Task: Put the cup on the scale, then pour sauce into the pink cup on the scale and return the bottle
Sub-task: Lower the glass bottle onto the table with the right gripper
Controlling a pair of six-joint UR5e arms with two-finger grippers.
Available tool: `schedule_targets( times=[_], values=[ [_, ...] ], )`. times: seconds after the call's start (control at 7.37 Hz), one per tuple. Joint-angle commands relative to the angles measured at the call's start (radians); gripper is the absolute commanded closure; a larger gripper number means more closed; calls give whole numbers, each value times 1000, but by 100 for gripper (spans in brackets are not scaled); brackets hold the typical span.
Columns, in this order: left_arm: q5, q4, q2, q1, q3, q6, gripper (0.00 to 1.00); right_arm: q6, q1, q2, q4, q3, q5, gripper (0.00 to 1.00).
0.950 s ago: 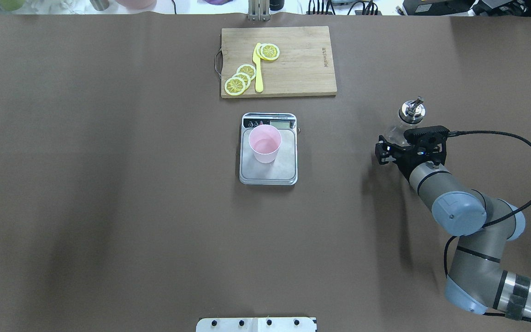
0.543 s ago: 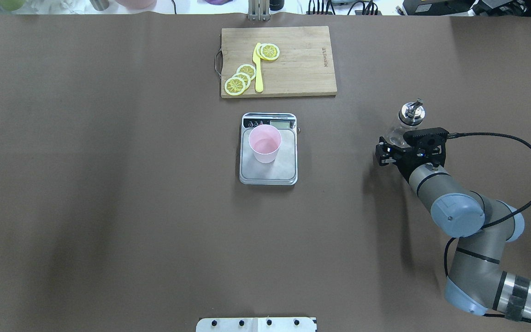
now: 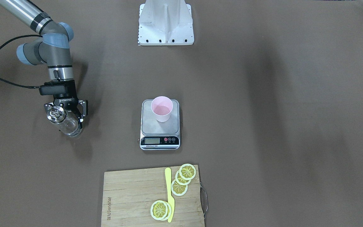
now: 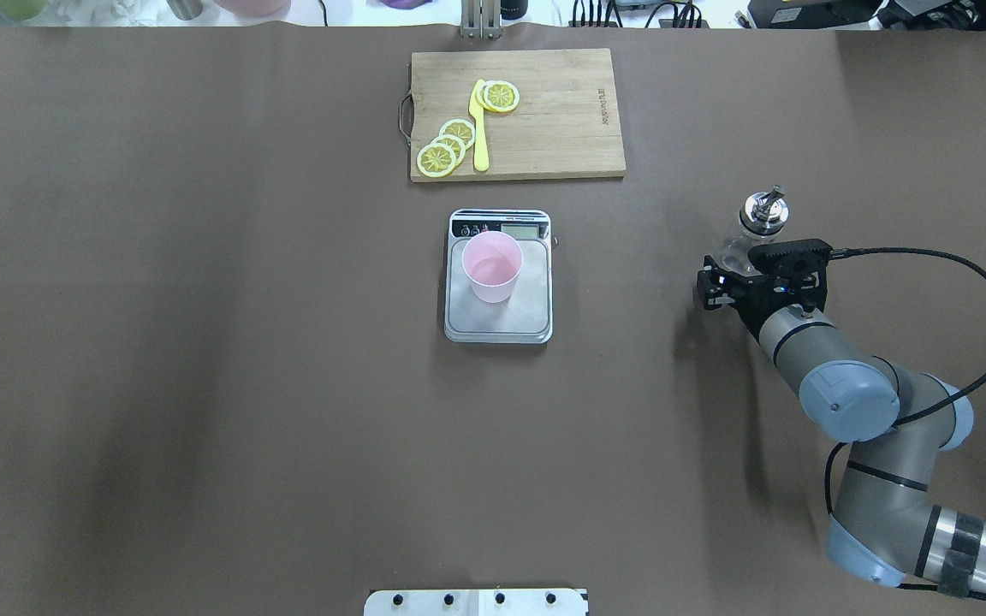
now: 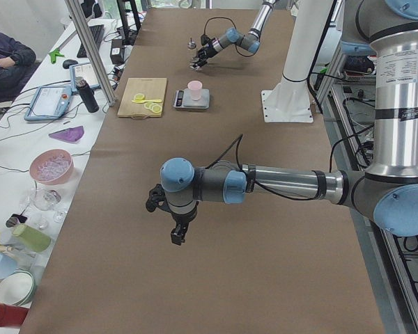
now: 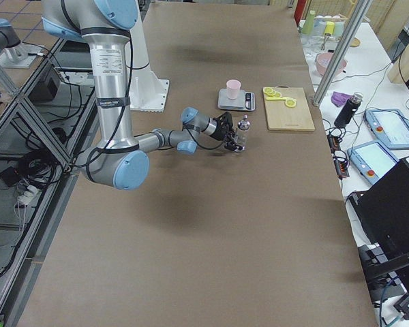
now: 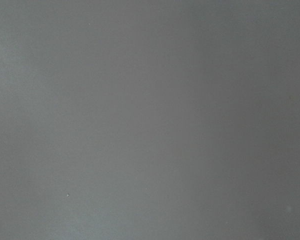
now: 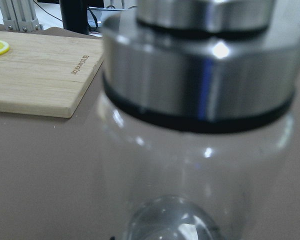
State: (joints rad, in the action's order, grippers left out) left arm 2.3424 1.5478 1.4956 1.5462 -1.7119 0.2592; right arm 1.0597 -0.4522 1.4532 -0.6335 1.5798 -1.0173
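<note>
Where the left gripper hangs: far left over bare table; jaws, wide open.
cup: upright on the scale, centre.
bottle: upright, well right of the cup.
right gripper: pinching the bottle side-on; letting go looks next.

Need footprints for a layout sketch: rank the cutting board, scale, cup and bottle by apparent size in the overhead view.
1. cutting board
2. scale
3. cup and bottle: similar; bottle partly hidden, so unranked.
</note>
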Motion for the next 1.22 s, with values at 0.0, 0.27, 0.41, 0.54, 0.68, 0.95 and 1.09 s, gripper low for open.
schedule_targets(
  times=[0.0, 0.27, 0.41, 0.54, 0.68, 0.95, 1.09],
  values=[
    [0, 0, 2, 0, 0, -2, 2, -1, 1, -8, 0, -3, -1, 100],
    [0, 0, 3, 0, 0, -2, 2, -1, 1, -11, -2, -3, 0, 27],
    [0, 0, 3, -2, 0, -2, 2, -3, 1, -11, -2, -3, -1, 1],
    [0, 0, 3, -2, 0, -2, 2, -6, 1, -11, -2, -3, -1, 0],
    [0, 0, 3, -2, 2, -2, 2, -4, 0, -11, -2, -1, -1, 0],
    [0, 0, 3, -2, 3, -2, 2, -4, 1, -8, -2, 8, -1, 0],
    [0, 0, 3, -2, 3, -3, 2, -1, 3, -5, 0, 17, 0, 0]
  ],
)
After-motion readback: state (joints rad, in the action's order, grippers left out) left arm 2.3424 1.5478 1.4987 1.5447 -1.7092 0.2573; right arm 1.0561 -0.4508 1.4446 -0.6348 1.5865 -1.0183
